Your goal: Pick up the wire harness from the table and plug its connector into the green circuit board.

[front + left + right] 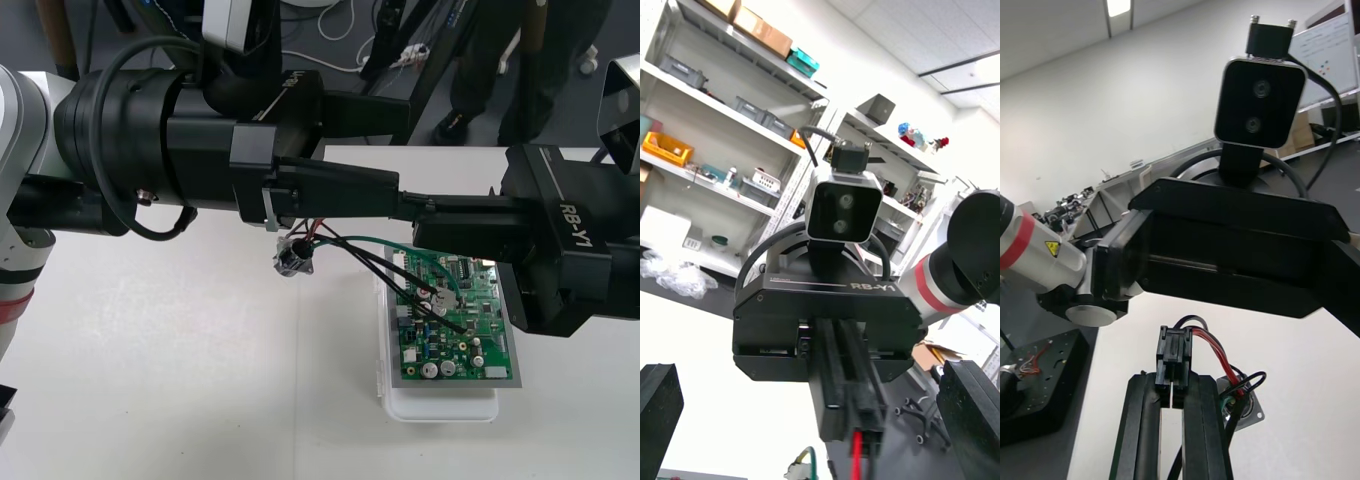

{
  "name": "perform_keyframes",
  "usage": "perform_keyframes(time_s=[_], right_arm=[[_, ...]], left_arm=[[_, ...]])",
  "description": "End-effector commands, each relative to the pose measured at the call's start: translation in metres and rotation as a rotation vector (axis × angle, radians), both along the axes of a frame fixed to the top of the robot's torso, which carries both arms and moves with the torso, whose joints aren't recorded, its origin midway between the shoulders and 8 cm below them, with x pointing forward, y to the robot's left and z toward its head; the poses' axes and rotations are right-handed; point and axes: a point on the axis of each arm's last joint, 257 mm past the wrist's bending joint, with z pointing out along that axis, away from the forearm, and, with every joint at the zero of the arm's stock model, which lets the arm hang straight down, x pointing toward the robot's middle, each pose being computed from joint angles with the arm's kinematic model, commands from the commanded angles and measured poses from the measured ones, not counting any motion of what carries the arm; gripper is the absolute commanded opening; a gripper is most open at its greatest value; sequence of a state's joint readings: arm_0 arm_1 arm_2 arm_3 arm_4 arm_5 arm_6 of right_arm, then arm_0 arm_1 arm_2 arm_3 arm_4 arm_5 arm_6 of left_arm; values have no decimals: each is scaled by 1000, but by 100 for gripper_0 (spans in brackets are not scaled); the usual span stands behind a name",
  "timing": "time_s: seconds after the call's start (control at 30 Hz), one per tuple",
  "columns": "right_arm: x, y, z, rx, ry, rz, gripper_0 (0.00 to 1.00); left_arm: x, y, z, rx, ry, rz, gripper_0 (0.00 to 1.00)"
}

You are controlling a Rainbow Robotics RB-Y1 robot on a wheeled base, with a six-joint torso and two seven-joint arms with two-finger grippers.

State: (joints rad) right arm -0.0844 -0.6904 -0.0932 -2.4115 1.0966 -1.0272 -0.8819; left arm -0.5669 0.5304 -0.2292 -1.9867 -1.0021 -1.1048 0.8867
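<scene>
My right hand (1172, 390) pinches the harness (1225, 371) by its blocky black plug (1173, 356). Thin red and black wires (1206, 337) trail to the flanged metal socket (1244, 405) beside its fingers. My left hand (1225, 251) faces it, spread open. The white lettering (869, 286) reads "RB-Y1".

Bright, even light from above washes the pale table (150, 380), casting only faint, soft shadows on it.

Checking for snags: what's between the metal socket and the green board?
In the front view, the thin black and green harness wires cross that gap, running from the socket out over the green board.
</scene>
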Motion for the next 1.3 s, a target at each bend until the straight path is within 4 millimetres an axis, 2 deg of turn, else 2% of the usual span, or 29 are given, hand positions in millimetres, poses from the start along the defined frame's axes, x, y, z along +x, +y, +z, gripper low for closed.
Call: perform_keyframes(time_s=[0.03,0.23,0.63,1.0,1.3], right_arm=[[-18,11,2,-3,-57,90,0],[-18,7,-3,10,-21,151,0],[-12,6,2,32,-38,134,0],[-12,6,3,36,-38,132,0],[-11,6,4,37,-38,129,0]], left_arm=[[-14,-2,-18,85,30,-54,100],[-18,5,-24,87,21,-48,100],[-24,13,-40,105,-30,4,100],[-28,7,-31,71,-126,119,100],[-26,8,-27,52,-125,146,100]])
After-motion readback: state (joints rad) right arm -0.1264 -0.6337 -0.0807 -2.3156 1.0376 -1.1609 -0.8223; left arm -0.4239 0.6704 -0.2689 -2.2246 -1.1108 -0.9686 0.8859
